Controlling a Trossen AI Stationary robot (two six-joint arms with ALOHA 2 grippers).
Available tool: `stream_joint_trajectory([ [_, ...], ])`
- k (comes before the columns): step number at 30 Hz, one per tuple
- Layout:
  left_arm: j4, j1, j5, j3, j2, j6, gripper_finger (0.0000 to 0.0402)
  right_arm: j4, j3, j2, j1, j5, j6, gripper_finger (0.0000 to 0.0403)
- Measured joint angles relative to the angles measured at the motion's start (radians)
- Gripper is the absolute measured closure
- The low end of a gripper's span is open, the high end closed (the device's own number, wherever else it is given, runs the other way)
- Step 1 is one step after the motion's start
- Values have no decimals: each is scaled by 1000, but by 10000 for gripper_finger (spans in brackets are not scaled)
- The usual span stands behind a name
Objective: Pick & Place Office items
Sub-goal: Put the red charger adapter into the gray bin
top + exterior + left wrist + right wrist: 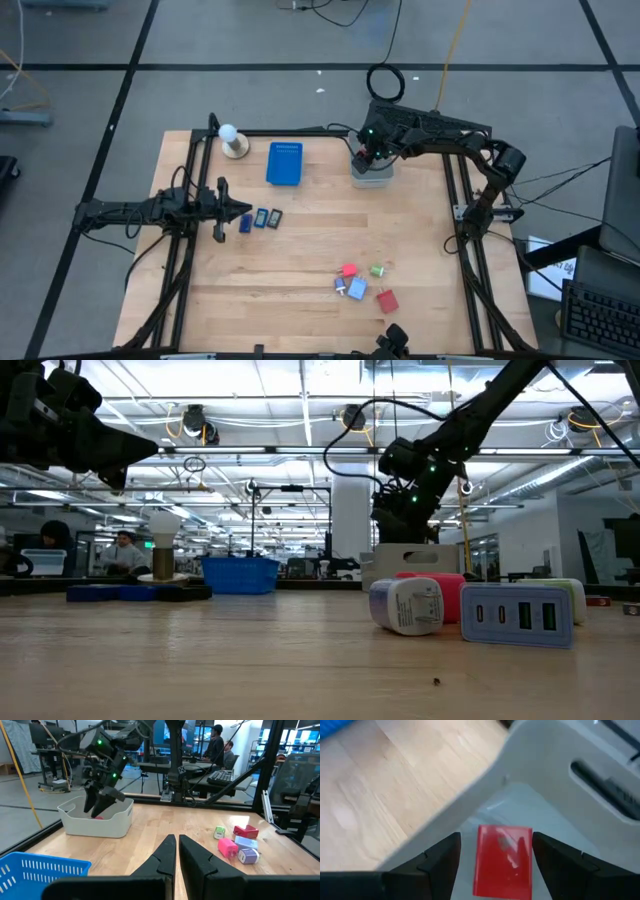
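Observation:
My right gripper (495, 854) is open, pointing down into a white bin (372, 176) at the table's far side. A red block (502, 861) lies between its fingers, on the bin's floor as far as shows. My left gripper (177, 851) is shut and holds nothing. It hovers at the table's left, just left of three small dark-blue and grey rectangles (262, 218) that lie flat on the wood. Near the front edge a cluster lies on the table: a pink piece (349, 270), a green bit (377, 270), a light-blue piece (357, 290) and a red block (387, 300). My right gripper has one finger (442, 857) on either side of the red block, coming from above. A gap shows on one side. On the other side I cannot tell whether the finger (555, 860) touches the block.
A blue basket-like tray (284, 163) and a white ball on a round base (233, 143) stand at the far edge, left of the bin. Bare wood lies between the rectangles and the cluster. People sit in the room beyond the table.

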Motion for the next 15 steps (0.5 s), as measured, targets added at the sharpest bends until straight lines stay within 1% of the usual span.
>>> stream_joint_trajectory([
  [7, 0, 0, 0, 0, 0, 0, 380, -23, -1, -107, 21, 0, -7, 161],
  [13, 0, 0, 0, 0, 0, 0, 380, -60, -1, -224, 83, 0, 9, 161],
  [15, 0, 0, 0, 0, 0, 0, 380, -99, -1, -263, 111, 0, 6, 161],
])
